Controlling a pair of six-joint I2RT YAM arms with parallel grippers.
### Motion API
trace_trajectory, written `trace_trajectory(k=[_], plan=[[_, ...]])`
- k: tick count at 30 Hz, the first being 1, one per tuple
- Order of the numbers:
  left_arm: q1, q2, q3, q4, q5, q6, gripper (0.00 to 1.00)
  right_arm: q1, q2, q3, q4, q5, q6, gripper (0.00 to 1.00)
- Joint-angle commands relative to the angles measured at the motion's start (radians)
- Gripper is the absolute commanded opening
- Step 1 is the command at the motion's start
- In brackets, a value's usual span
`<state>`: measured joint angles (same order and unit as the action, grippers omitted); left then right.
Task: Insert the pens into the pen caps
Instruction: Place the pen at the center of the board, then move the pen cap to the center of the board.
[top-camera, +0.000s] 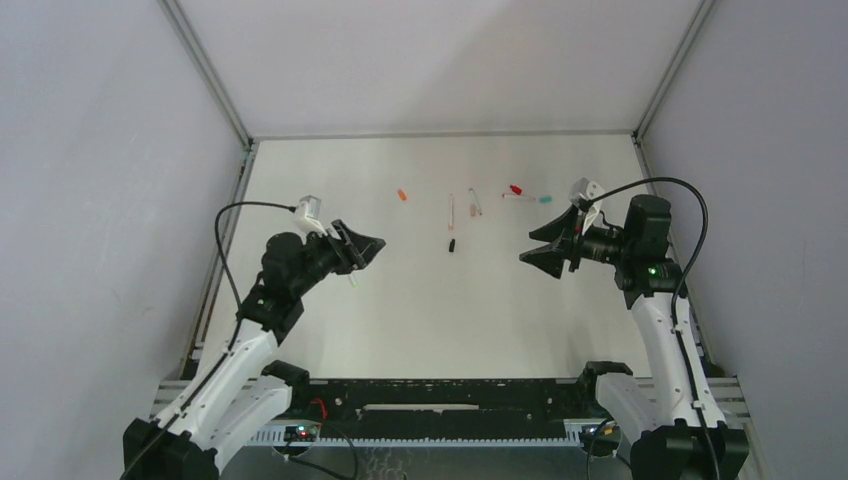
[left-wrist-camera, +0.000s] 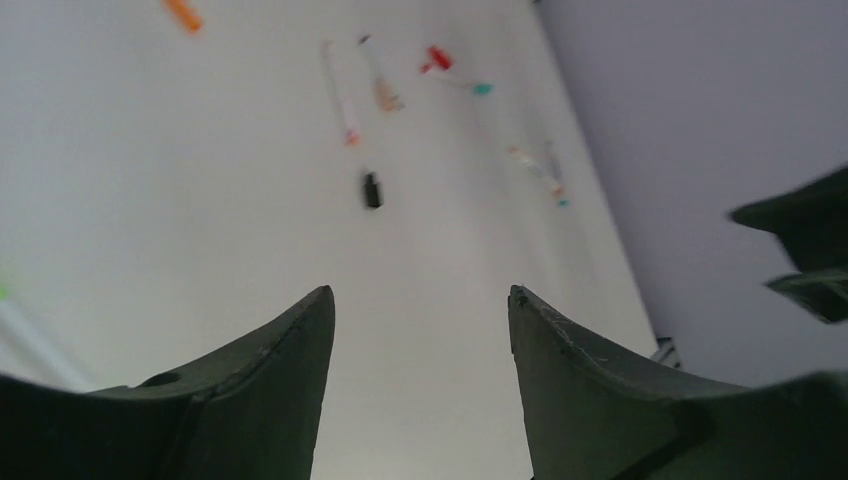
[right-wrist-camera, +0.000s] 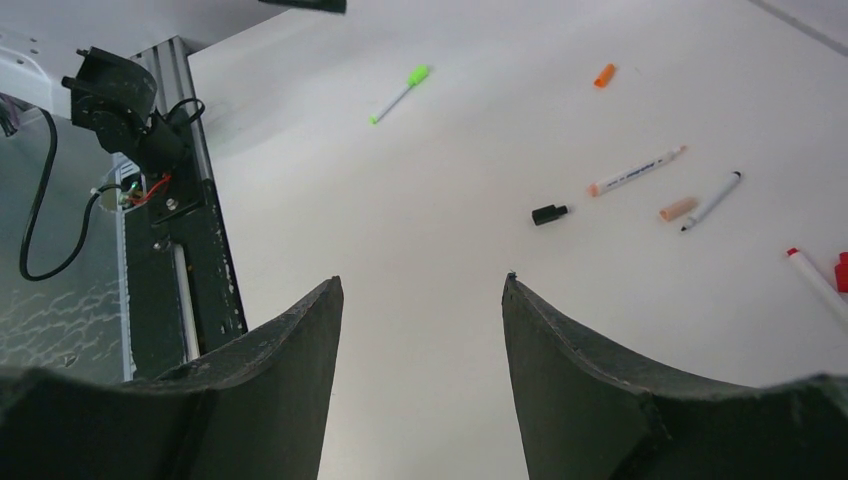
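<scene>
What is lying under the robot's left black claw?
A thin white pen with a green end lies on the white table beneath the open left gripper. From above, the gripper covers most of it.

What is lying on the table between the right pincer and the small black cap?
Nothing. Between the right pincer and the small black cap the table is bare; the top view and right wrist view both show it.

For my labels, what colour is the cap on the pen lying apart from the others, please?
Bright green cap; right wrist view shows it best.
</scene>
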<state>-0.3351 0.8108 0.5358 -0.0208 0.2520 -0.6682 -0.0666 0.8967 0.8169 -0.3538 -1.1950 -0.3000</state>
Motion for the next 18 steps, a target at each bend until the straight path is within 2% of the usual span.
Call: trace_trajectory(k=[1,6,10,18], plan=[[0.003,-0.064,-0.021,0.188,0.117,-0.046,0.68,-0.023,-0.012,0.032,-0.007,-0.023,-0.038,0.66],[0.004,-0.056,-0.040,0.301,0.128,-0.073,0.69,-0.063,-0.013,0.032,-0.020,-0.019,-0.067,0.67],[0.004,-0.047,-0.043,0.358,0.098,-0.034,0.68,-0.096,0.006,0.033,-0.041,-0.022,-0.105,0.67],[0.004,-0.043,-0.087,0.526,0.037,-0.035,0.70,-0.241,0.044,0.031,-0.129,-0.127,-0.234,0.68]])
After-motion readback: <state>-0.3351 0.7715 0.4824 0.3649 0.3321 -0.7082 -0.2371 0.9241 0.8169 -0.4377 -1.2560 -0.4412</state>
